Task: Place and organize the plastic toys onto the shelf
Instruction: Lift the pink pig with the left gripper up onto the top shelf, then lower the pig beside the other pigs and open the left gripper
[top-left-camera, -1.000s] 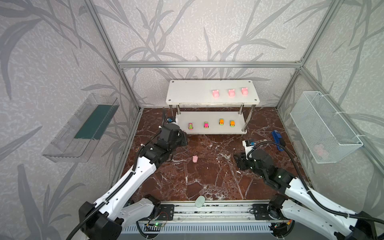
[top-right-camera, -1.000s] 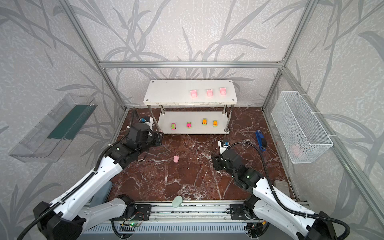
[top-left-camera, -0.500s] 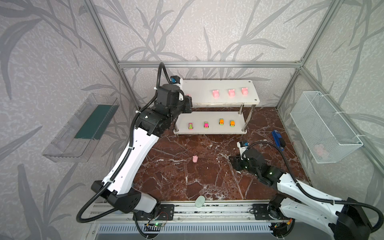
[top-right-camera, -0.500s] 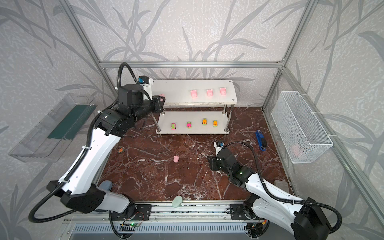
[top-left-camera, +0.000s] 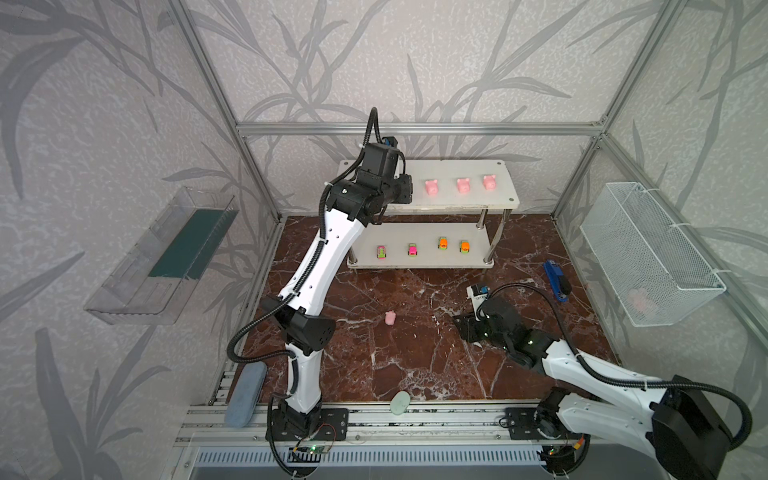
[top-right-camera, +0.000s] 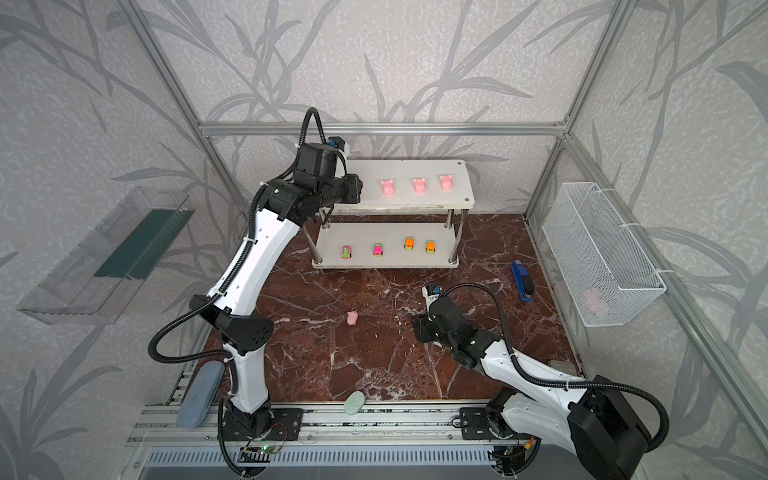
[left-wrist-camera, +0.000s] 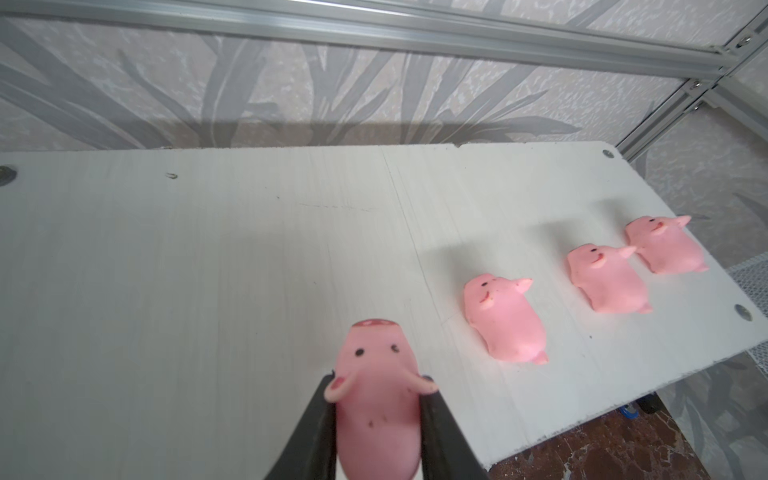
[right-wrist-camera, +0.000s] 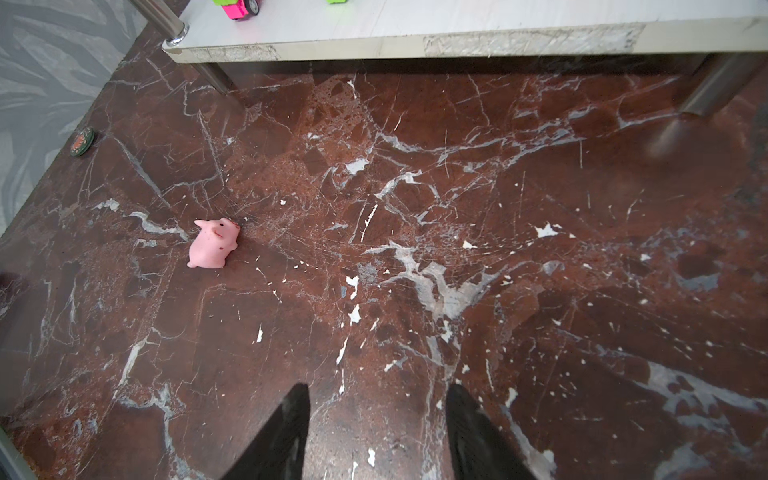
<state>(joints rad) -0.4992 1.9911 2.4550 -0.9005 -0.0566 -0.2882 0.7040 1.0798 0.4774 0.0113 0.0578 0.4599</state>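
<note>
A pink pig (left-wrist-camera: 376, 365) is clamped by its sides in the left gripper (left-wrist-camera: 376, 399) and is held above the shelf (left-wrist-camera: 208, 249), over the bare part of its top board, beside a row of three pigs (left-wrist-camera: 604, 278) lying there. It is best lowered in line with that row, near the closest pig (left-wrist-camera: 505, 318) but apart from it. It should be set down flat before the jaws are parted, and the gripper then lifted straight off, since a sideways exit could knock the neighbour.

One more pig (right-wrist-camera: 214, 243) is left on the tabletop (right-wrist-camera: 498, 249). The right gripper (right-wrist-camera: 376, 390) is poised near it, jaws apart, nothing between them. Four toy cars (top-left-camera: 443, 243) are lined up on the lower board.

In the wire basket (top-left-camera: 648, 249) something pale pink is seen through the mesh — what it is cannot be told. In the clear tray (top-left-camera: 137, 299) a dark green sheet is laid.
</note>
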